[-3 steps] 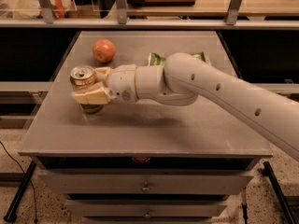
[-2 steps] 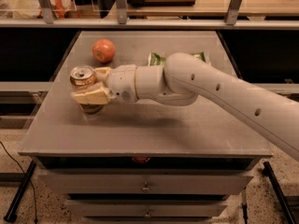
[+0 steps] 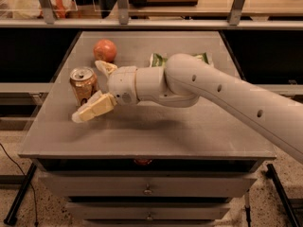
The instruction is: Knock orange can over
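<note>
– Two fingers (image 3: 94, 109) spread wide: that is how your tool (image 3: 87, 91) stands, low over the surface (image 3: 156, 131) and holding nothing.

– Where is the orange can (image 3: 83, 82)?

– Right in the tool's mouth and upright, so you have not tipped it yet. One finger lies in front of its foot, and the other reaches round its far side. I judge the spread is meant to bracket the can, so that a sideways sweep catches it squarely instead of sliding off the round wall.

– Is the tool touching it?

– The nearer finger looks to rest against the can low down. I cannot tell for the farther one.

– What lies beyond the tool?

– Just past the far finger sits a round orange-red fruit (image 3: 104, 49), near the can but apart from it. Behind the wrist a green bag (image 3: 158, 59) is half hidden by the arm (image 3: 227, 96). The arm runs low across the surface away from the tool, and that suits a flat shove. A push high on the can should topple it, while one at the foot may only slide it.
</note>
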You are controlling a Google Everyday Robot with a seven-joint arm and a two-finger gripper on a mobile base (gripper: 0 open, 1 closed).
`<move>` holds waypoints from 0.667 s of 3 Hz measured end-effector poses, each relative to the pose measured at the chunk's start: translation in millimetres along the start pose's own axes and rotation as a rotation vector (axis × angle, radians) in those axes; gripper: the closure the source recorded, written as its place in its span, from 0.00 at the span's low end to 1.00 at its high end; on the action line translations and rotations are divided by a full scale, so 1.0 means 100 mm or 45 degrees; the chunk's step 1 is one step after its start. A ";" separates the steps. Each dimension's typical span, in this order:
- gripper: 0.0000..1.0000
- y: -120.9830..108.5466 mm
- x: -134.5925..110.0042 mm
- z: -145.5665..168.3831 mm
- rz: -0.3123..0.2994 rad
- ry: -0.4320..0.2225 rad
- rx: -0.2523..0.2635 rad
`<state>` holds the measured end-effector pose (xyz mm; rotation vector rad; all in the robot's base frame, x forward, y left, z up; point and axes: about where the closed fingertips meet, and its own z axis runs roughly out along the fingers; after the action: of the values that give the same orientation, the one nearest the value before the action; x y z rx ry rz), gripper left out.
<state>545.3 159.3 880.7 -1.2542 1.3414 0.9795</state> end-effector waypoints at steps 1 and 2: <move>0.00 0.01 0.00 0.01 0.001 0.002 -0.001; 0.19 0.03 0.01 0.04 -0.002 0.012 -0.002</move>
<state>543.1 163.4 879.0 -1.2627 1.3471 0.9750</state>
